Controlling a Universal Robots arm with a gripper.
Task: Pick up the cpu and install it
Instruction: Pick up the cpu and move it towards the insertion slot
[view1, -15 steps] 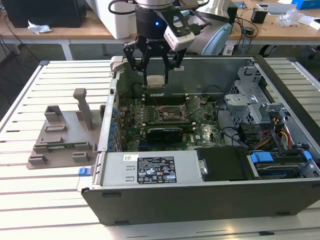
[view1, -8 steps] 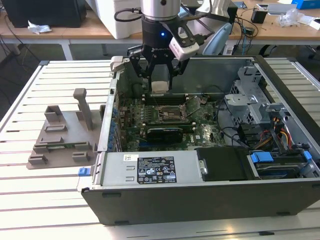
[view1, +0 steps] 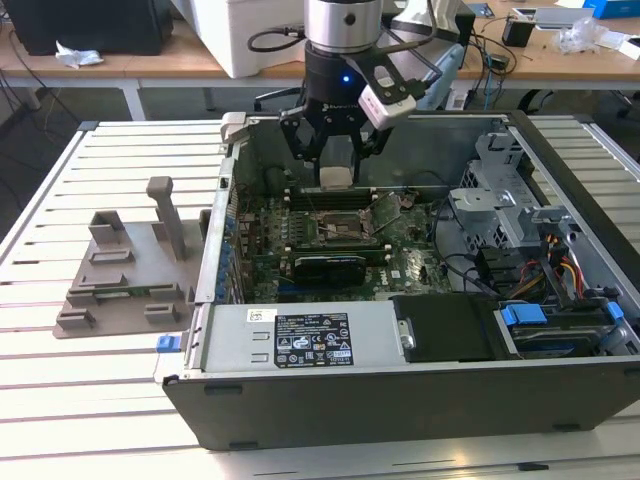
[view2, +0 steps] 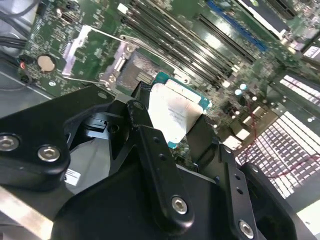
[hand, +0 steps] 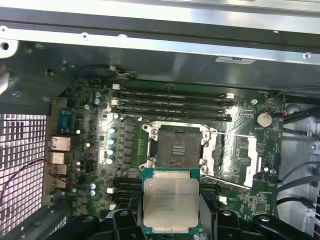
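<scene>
White slats make up the table (view1: 90, 420), which carries an open computer case (view1: 400, 400) lying on its side. Beside the case, toward the exterior view's left, a grey moulded tray (view1: 125, 270) with upright posts rests on the slats.

We see our end effector (view1: 337, 168) reaching down into the case, clamped on the cpu (view1: 336, 180) by two opposite edges. In both wrist views the cpu (hand: 170, 200) (view2: 175, 115) is held flat between the black fingers (view2: 150, 145), silver top facing the cameras, in the air above the green motherboard (hand: 90, 140). It is not seated.

The socket (hand: 177, 147) lies bare just beside the chip, its cover plate (hand: 250, 155) swung aside. A row of memory slots (hand: 170, 100) runs along the socket's far side.
</scene>
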